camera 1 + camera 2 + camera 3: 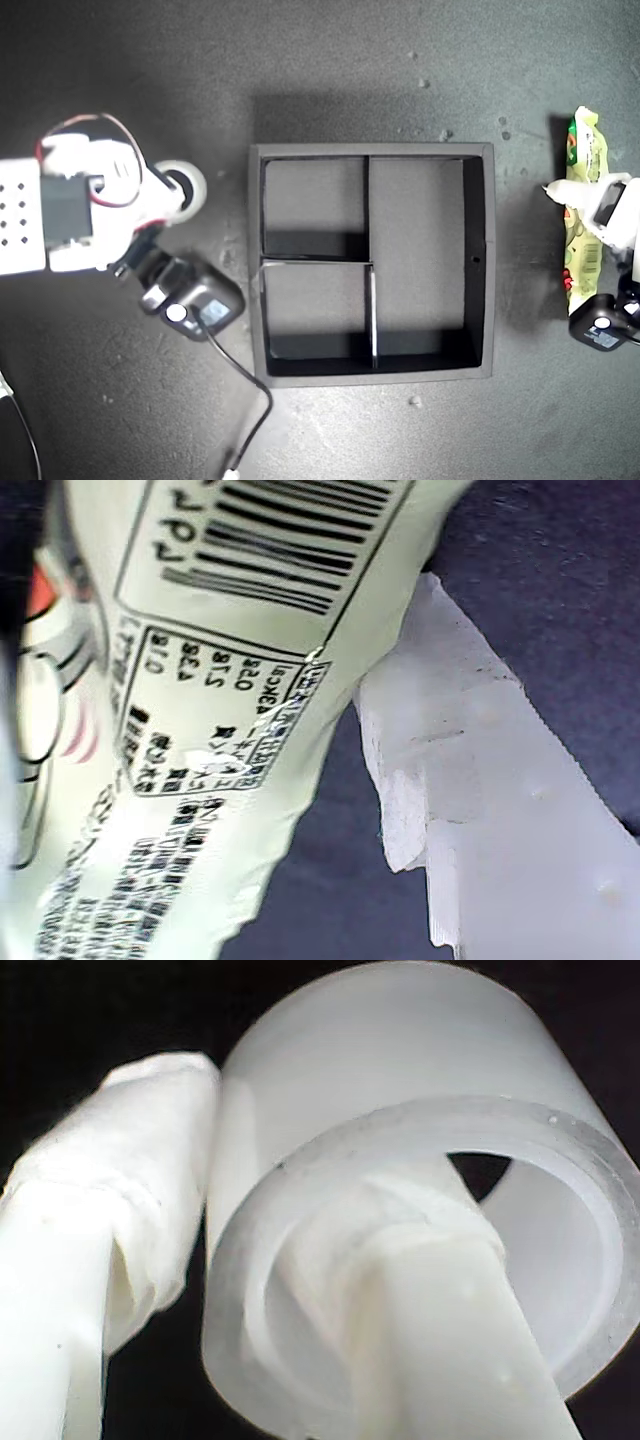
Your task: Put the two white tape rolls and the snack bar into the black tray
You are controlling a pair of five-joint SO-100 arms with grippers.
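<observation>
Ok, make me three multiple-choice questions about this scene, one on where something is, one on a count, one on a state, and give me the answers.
1. In the exterior view, the snack bar lies where relative to the black tray?
A. that view's right
B. inside it
C. that view's left

2. How many compartments has the tray?
A. two
B. three
C. five

3. The tray is:
A. empty
B. holding a roll
C. holding the bar

Answers: 1 A, the bar lies past the tray's wall, under my first end effector. 2 B, two small and one long. 3 A, the white tape roll at my second end effector sits outside.
</observation>
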